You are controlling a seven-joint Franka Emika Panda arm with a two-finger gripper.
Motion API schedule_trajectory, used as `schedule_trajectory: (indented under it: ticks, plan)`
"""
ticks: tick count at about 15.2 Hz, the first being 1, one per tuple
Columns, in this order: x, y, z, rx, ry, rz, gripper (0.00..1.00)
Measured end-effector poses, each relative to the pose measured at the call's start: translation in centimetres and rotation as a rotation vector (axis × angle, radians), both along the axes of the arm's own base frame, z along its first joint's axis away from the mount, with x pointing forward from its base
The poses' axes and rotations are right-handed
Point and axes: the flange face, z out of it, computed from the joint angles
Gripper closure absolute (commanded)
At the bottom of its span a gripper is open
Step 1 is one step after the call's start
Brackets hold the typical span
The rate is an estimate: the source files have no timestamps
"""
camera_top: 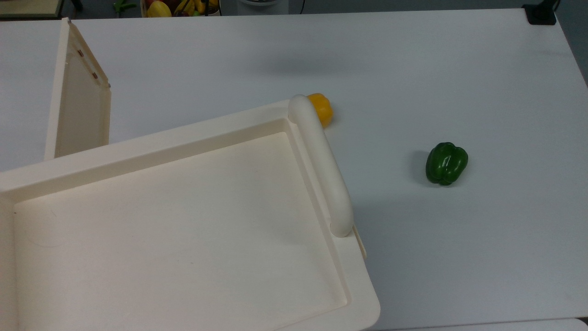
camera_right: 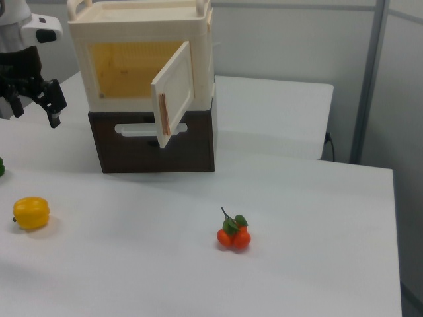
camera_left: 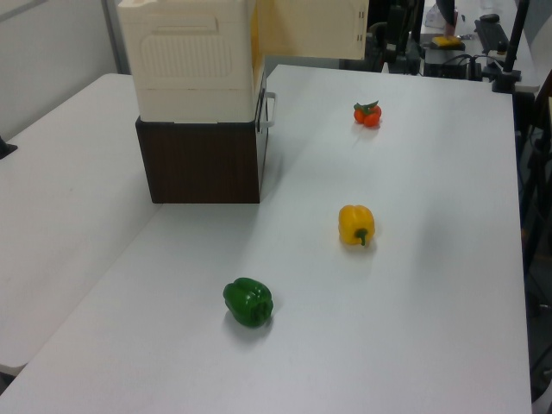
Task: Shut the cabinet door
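The cabinet (camera_right: 142,79) stands on a dark brown base (camera_right: 155,145) on the white table (camera_right: 297,218), and its door (camera_right: 173,92) hangs open, swung outward from hinges on the right view's right so its free edge points toward the camera. In the top view the door (camera_top: 78,96) juts away from the cabinet (camera_top: 183,220) at the top view's upper left. The gripper (camera_right: 31,105) hangs above the table at the right view's left edge, well apart from the door and level with the cabinet's open front; its two dark fingers (camera_right: 51,99) are spread apart and hold nothing. A yellow pepper (camera_right: 31,212), a green pepper (camera_left: 248,302) and a small cluster of tomatoes (camera_right: 233,234) lie on the table.
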Motion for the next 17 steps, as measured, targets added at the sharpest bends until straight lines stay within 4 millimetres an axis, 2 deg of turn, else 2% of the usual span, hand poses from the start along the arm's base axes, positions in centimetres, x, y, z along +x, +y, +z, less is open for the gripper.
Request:
schedule_trajectory:
  ticks: [2,4,7,11,12,17]
  plan:
    - [0.00,0.00,0.01,0.000,0.000,0.000,0.00]
    - [0.00,-0.02,0.01,0.000,0.000,0.003,0.06]
    - [0.00,-0.04,0.01,-0.001,-0.001,0.013,0.41]
    - [0.00,-0.04,0.01,-0.002,-0.002,0.017,0.92]
    - [0.00,-0.04,0.01,-0.002,-0.002,0.017,1.00]
    - [0.02,-0.06,0.05,0.011,-0.003,0.014,1.00]
